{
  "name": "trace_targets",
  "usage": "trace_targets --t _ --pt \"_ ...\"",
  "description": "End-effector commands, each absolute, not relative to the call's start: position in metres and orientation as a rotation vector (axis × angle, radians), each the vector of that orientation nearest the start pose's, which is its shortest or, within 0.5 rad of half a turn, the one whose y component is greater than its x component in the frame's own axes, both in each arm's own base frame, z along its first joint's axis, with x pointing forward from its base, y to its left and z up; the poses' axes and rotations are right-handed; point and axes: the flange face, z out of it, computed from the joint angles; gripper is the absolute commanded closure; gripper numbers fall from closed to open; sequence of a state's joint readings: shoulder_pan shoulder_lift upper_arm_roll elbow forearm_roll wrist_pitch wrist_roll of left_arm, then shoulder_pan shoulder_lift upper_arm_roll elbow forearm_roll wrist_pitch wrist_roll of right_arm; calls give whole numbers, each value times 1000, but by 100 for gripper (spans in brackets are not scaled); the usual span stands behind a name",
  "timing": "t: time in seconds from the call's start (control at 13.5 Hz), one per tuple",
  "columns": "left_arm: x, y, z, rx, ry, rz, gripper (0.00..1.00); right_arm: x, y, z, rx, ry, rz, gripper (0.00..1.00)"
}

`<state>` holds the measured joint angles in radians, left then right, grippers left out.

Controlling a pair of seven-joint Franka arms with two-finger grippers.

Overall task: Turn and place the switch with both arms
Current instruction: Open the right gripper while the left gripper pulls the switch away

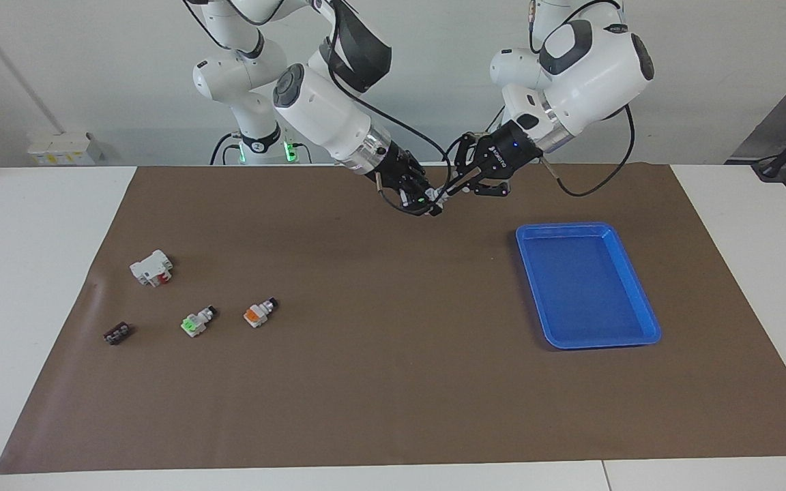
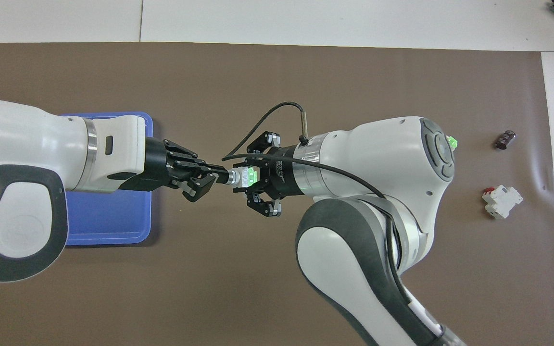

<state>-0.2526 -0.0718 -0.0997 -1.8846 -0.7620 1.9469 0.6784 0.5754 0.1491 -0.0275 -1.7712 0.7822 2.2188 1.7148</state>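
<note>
Switch is mid-air between both grippers, over the brown mat, beside the blue tray toward the right arm's end. Right gripper fingers clamp its green-faced block; left gripper fingers pinch the metallic knob end. Handover under way; release, turn and placing in the tray look left to do. Switch: small, hard white plastic. Tray: glossy, rimmed, rectangular. Mat: matte.

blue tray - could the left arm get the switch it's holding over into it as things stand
Probably not yet. The left gripper holds the switch by its knob end, but the right gripper is shut on its green end. The blue tray lies beside them, with nothing between.
</note>
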Motion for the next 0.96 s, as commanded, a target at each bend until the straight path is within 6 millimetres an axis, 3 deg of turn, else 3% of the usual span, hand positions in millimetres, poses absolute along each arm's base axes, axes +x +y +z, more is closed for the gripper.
trace_targets --t 0.0,0.07,0.15,0.52,0.74,0.89 --pt "487 -236 549 2253 -956 176 100 545 347 537 -1693 1750 602 100" --pt "488 -233 549 2259 -945 177 100 543 348 535 -1705 1747 599 42" --pt "488 -233 549 2260 -943 176 100 540 348 539 -1720 1733 585 0" --pt "499 -202 541 2384 -927 161 100 531 340 545 -1736 1736 584 0" --pt "508 -158 526 2580 -903 101 100 524 338 550 -1817 1718 543 0" --pt "519 -109 522 2690 -850 96 100 522 338 553 -1829 1714 549 0"
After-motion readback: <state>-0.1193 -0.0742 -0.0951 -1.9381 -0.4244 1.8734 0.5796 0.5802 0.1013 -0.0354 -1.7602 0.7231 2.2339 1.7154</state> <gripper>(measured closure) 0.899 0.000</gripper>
